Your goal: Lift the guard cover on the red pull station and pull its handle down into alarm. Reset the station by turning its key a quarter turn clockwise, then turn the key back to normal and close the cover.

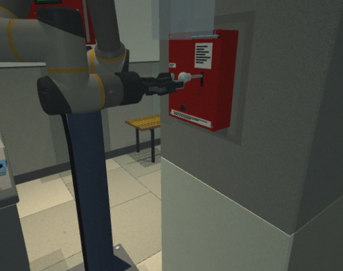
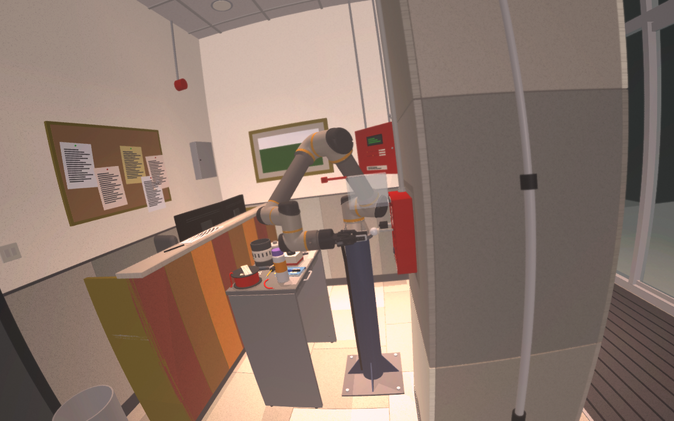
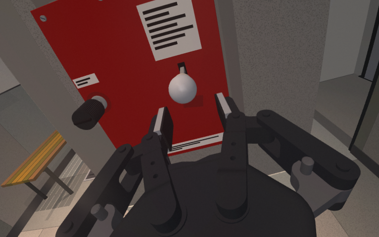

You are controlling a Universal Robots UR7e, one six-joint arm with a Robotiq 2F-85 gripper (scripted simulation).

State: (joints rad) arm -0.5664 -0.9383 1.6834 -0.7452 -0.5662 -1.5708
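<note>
The red pull station (image 1: 204, 78) (image 2: 402, 231) (image 3: 132, 67) is mounted on the grey pillar at chest height. Its clear guard cover (image 1: 183, 17) (image 2: 367, 191) is swung up above the box. The handle, a white ball knob (image 1: 184, 76) (image 3: 182, 88) on a short stem, sticks out from a slot under the white instruction label. The black key knob (image 3: 87, 113) (image 1: 183, 107) sits on the left of the face. My gripper (image 1: 174, 85) (image 3: 193, 113) (image 2: 368, 235) is open and empty, level with the station, its fingertips just below and short of the knob.
The robot's dark blue pedestal (image 1: 88, 192) (image 2: 363, 309) stands on the tiled floor left of the pillar. A slatted bench (image 1: 143, 122) (image 3: 35, 160) stands behind it. A grey cabinet (image 2: 277, 314) with tools on top and a reception counter (image 2: 172, 293) lie farther left.
</note>
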